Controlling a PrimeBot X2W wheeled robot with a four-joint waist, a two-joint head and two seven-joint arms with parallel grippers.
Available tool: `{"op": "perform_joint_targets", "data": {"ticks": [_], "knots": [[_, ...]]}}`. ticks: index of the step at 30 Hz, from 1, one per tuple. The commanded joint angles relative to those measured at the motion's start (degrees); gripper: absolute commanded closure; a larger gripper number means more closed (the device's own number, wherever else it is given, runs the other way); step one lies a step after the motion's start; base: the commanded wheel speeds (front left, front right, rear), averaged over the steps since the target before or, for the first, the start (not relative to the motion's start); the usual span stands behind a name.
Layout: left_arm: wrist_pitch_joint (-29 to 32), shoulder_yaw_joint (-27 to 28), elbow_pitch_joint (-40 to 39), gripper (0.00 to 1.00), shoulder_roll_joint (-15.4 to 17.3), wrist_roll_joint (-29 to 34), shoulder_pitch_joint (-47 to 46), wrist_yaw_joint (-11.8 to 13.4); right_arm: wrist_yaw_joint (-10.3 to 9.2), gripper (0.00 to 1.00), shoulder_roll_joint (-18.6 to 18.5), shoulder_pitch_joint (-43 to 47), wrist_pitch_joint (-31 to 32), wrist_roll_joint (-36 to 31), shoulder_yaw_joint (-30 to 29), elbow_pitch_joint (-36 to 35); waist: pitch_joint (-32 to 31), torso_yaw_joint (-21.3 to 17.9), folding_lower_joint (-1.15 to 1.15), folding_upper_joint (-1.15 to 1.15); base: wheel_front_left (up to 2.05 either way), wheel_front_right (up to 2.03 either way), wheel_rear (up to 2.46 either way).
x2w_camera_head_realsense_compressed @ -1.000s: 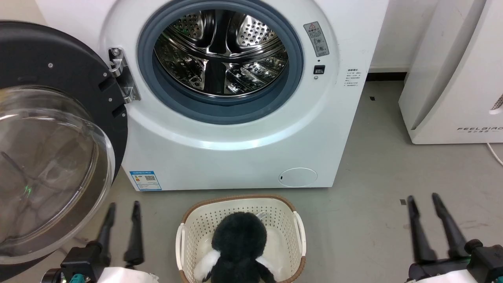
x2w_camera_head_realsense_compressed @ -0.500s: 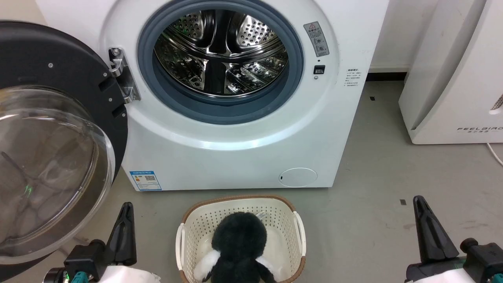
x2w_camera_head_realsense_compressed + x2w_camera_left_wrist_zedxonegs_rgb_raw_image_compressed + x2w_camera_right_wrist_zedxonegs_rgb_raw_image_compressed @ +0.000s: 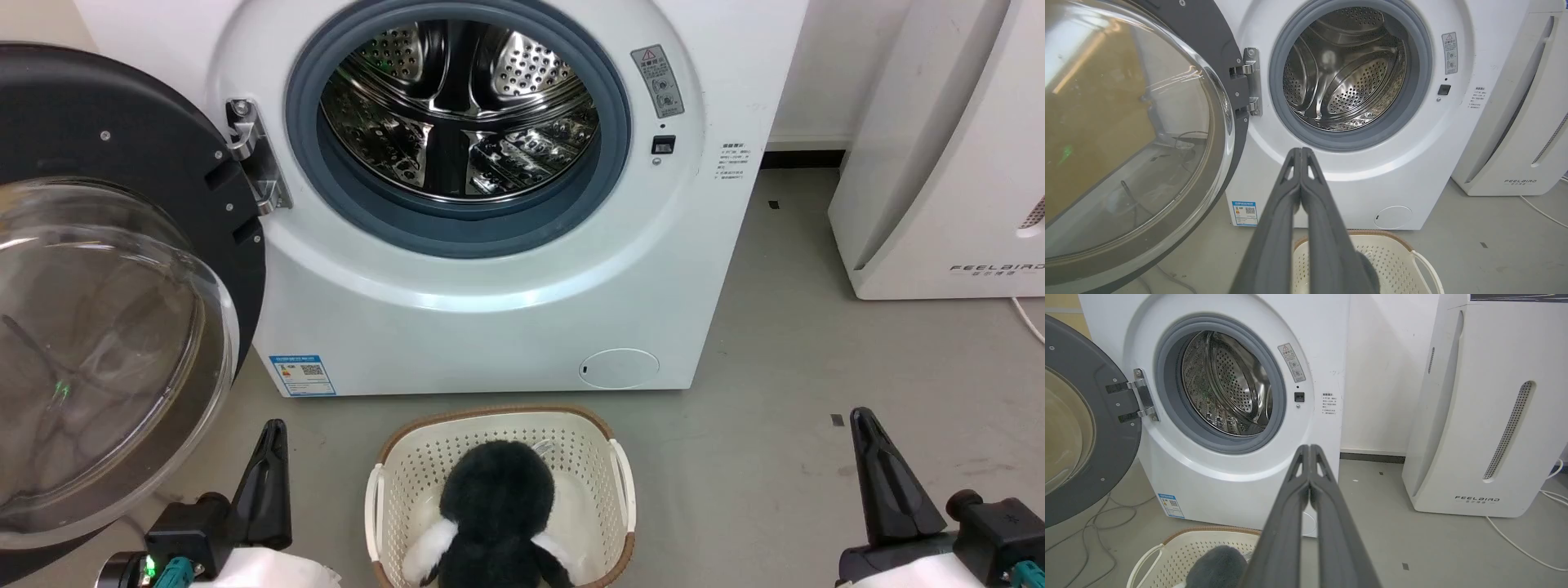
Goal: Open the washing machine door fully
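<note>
Washing machine door (image 3: 114,310) wide open, left edge out of frame

Washing machine (image 3: 506,310) at twelve o'clock in the head view. The washing machine door (image 3: 106,310) is swung out on its left, at nine to ten o'clock. Basket (image 3: 498,418) at six, on the floor (image 3: 775,343) just before the machine, with a plush toy (image 3: 502,490) lying in it. Second appliance (image 3: 939,163) at two o'clock, standing apart. Left gripper (image 3: 272,441) at seven, right gripper (image 3: 865,429) at five, flanking the basket.
</note>
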Motion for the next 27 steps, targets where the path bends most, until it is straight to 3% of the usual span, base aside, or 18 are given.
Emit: {"op": "perform_joint_targets", "data": {"ticks": [1,27], "knots": [[0.2,-0.1,-0.4,1.00,0.0,0.6,-0.5,0.2,0.01,1.00,0.0,-0.8,0.3,-0.5,0.1,0.2,0.0,0.0,0.00,0.00,0.00,0.00,0.00],[3.3,-1.3,-1.3,1.00,0.0,2.0,-1.0,1.3,0.02,1.00,0.1,-1.9,3.3,-1.4,0.9,0.8,0.0,0.2,0.00,0.00,0.00,0.00,0.00]]}}
